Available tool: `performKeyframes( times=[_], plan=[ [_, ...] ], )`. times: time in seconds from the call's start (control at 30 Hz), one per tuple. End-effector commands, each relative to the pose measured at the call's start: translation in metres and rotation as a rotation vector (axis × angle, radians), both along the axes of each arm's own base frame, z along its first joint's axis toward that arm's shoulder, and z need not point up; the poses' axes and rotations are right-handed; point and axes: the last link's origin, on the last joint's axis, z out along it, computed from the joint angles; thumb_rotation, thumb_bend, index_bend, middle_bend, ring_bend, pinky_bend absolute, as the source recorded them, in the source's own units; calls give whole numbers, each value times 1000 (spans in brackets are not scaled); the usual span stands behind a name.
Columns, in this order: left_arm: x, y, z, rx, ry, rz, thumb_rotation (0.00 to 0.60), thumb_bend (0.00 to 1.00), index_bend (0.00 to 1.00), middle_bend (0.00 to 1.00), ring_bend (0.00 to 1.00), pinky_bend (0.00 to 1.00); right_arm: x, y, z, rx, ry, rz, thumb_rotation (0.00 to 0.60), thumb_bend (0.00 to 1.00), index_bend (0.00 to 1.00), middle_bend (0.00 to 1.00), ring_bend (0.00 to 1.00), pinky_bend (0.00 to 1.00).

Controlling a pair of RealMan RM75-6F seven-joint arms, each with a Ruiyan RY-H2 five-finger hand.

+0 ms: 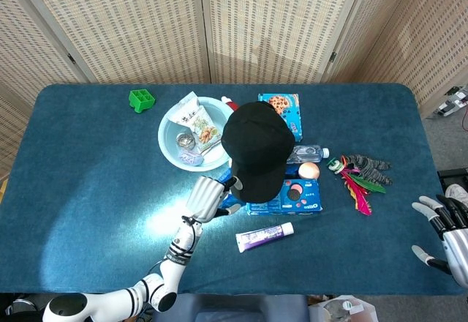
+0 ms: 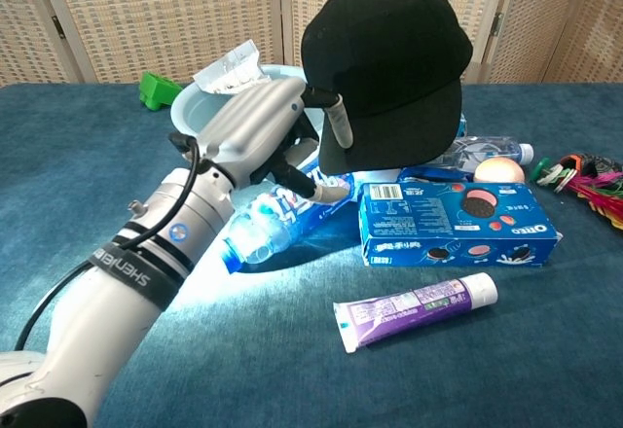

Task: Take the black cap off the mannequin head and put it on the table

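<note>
The black cap (image 1: 256, 146) sits upright at the table's centre, and the mannequin head under it is hidden; in the chest view the cap (image 2: 389, 58) has its brim pointing down toward me. My left hand (image 2: 268, 131) is at the brim's left edge with fingers spread. One fingertip (image 2: 337, 122) lies against the front of the brim and the thumb curls below it. Nothing is plainly gripped. From above, the left hand (image 1: 207, 197) is just left of the brim. My right hand (image 1: 444, 230) hovers open off the table's right edge.
A blue Oreo box (image 2: 458, 224) and a purple toothpaste tube (image 2: 417, 306) lie in front of the cap. A plastic bottle (image 2: 277, 224) lies under my left hand. A pale blue bowl (image 1: 170, 146) with snack packs stands behind it. Gloves and feathers (image 1: 362, 179) lie to the right.
</note>
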Motion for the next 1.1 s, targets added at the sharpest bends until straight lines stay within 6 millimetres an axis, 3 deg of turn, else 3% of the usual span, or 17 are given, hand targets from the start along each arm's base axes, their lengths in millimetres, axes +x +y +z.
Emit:
performKeyframes(
  times=[0.03, 0.73, 1.1],
  plan=[
    [3, 2, -2, -1, -10, 12, 600, 42, 507, 981, 1000, 1000, 0, 0, 0, 0, 1, -2, 600, 106, 254, 210, 113, 142],
    [20, 5, -12, -35, -73, 84, 600, 46, 496, 983, 1000, 1000, -1, 2, 2, -6, 4, -10, 600, 106, 254, 210, 116, 142],
    [21, 12, -4, -34, -127, 129, 600, 217, 443, 984, 1000, 1000, -1, 3, 3, -9, 3, -10, 600, 106, 254, 210, 116, 142]
  ],
)
